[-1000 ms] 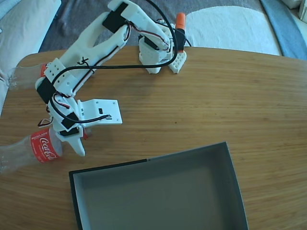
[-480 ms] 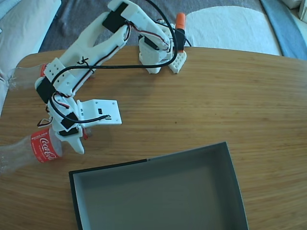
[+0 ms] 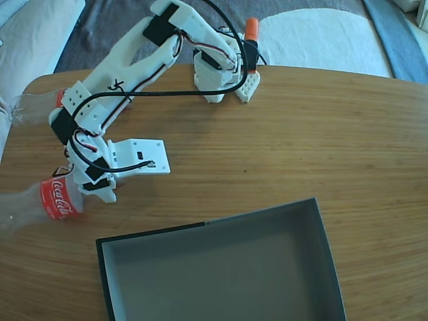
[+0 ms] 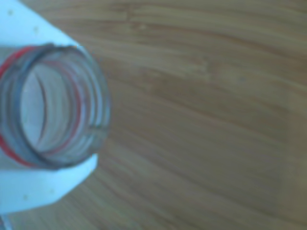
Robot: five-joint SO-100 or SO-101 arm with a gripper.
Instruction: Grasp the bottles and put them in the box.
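Warm wooden table [image 3: 287, 134] with a rounded far-left corner carries everything, and beyond its far edge lie pale cushions and a grey rug. At the table's left edge lies a clear plastic Coca-Cola bottle with a red label [image 3: 40, 204], its body running off the picture's left side. The white two-finger gripper [image 3: 90, 190] is clamped on its neck; in the wrist view the bottle's open threaded mouth [image 4: 98, 103] sits between two white fingers [image 4: 45, 184]. A second clear bottle with a red ring [image 3: 33, 103] lies near the far-left corner, partly behind the white arm [image 3: 134, 57]. The large shallow black-walled, grey-floored box [image 3: 328, 244] sits at the near edge, empty, just right of the held bottle.
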